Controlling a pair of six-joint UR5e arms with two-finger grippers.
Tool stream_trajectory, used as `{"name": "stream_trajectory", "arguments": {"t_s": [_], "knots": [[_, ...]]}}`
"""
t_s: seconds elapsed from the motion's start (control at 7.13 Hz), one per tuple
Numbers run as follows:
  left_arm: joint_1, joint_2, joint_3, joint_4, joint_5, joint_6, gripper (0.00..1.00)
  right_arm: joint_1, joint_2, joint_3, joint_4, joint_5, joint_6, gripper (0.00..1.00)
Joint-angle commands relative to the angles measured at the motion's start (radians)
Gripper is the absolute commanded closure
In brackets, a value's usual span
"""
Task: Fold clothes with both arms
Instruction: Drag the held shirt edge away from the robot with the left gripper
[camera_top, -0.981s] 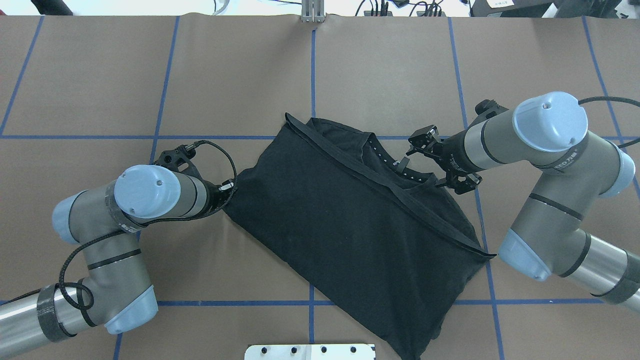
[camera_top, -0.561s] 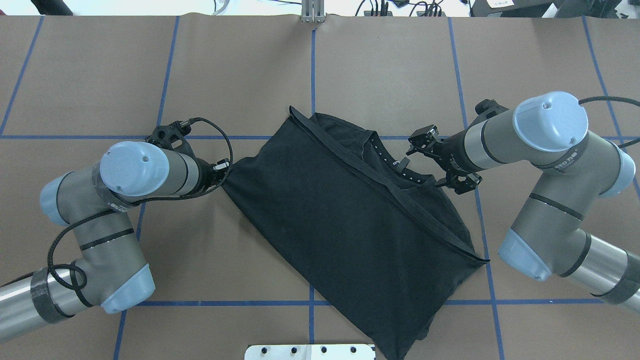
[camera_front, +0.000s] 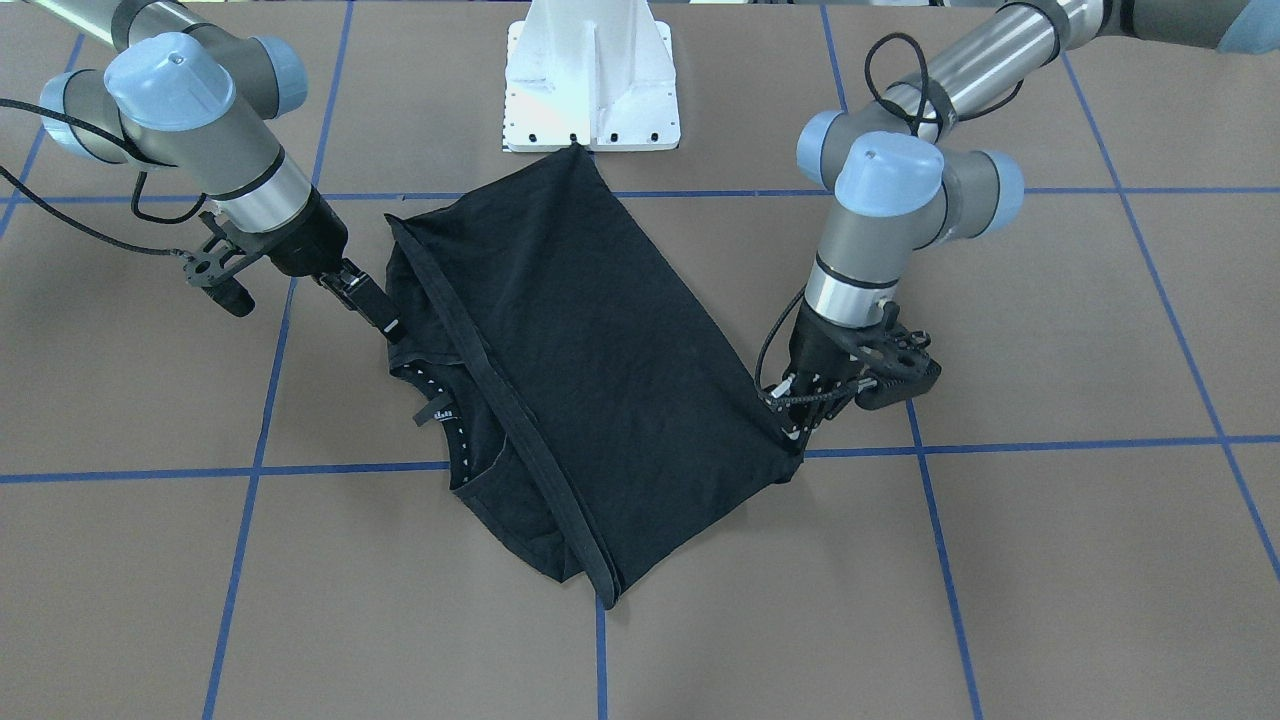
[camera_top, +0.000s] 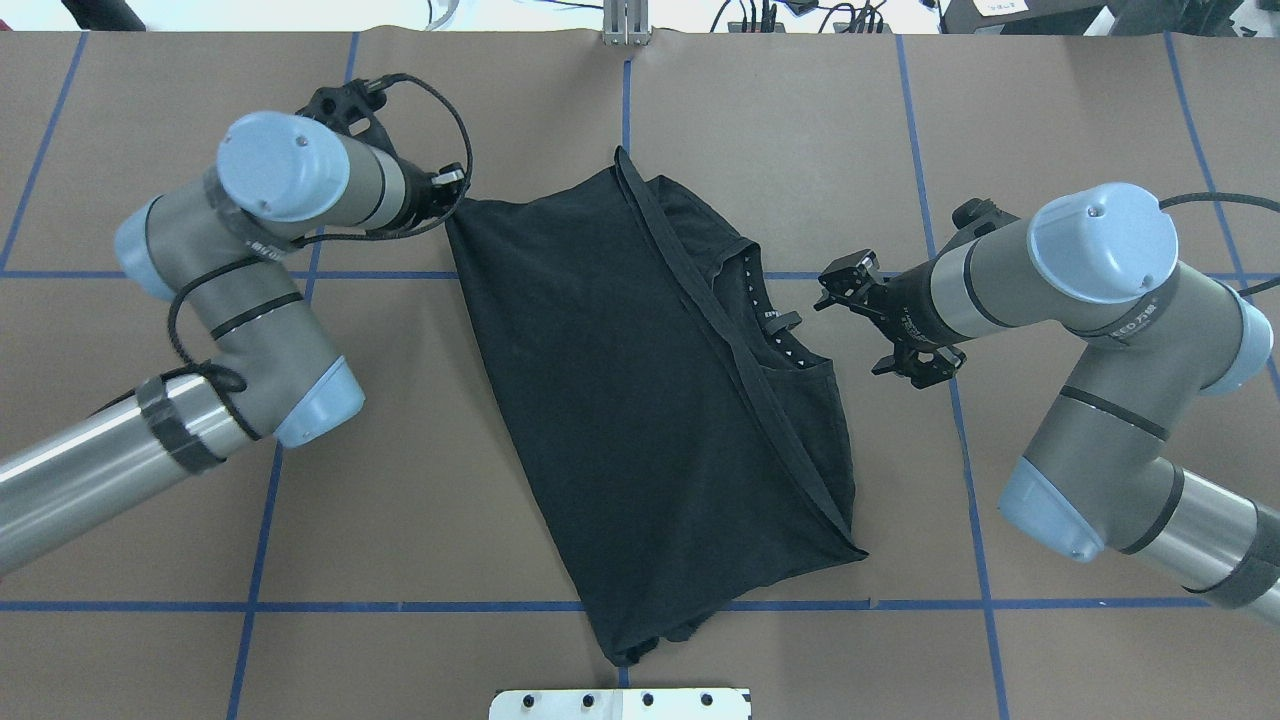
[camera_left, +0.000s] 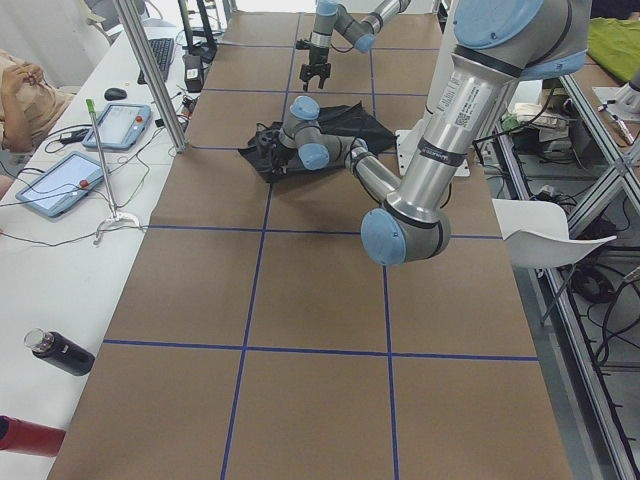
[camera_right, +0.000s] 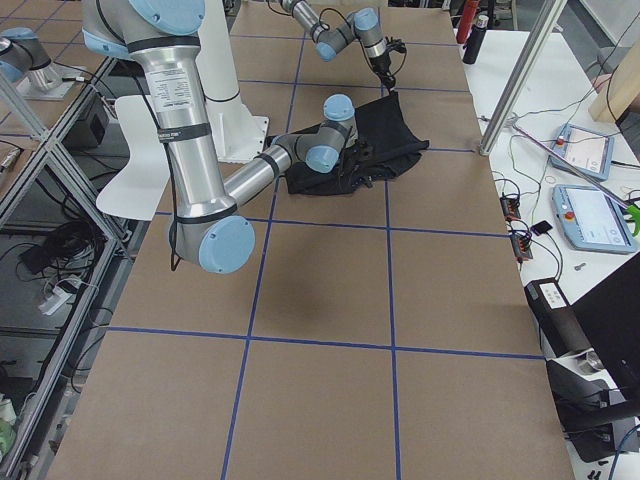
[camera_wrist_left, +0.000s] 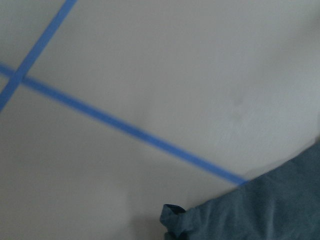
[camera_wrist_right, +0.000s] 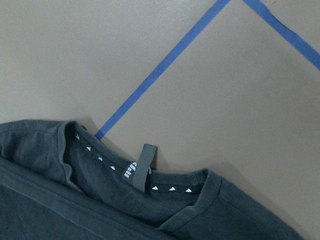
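Pinching one corner of the black short-sleeved cotton T-shirt (camera_top: 620, 400), the left arm's small black two-finger tool (camera_top: 452, 198) is clamped on the fabric. The shirt lies folded over, plain side up, slanting across the middle of the brown counter (camera_top: 420, 500), which is marked with blue tape lines (camera_top: 330, 272). Its collar (camera_top: 770, 335), dotted inside with white triangles, shows along the right-hand edge. The right arm's tool (camera_front: 385, 318) sits at the shirt's edge near that collar; it is spread open.
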Motion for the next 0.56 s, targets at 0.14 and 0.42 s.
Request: {"name": "stream_trajectory", "arguments": {"t_s": [0.14, 0.42], "knots": [[-0.052, -0.305, 0.494, -0.252, 0.085, 0.031, 1.00, -0.001, 0.001, 0.001, 0.000, 0.000, 0.002, 0.00], [-0.054, -0.373, 0.601, -0.271, 0.140, 0.073, 0.76, -0.004, 0.003, 0.000, -0.002, 0.000, 0.005, 0.00]]}}
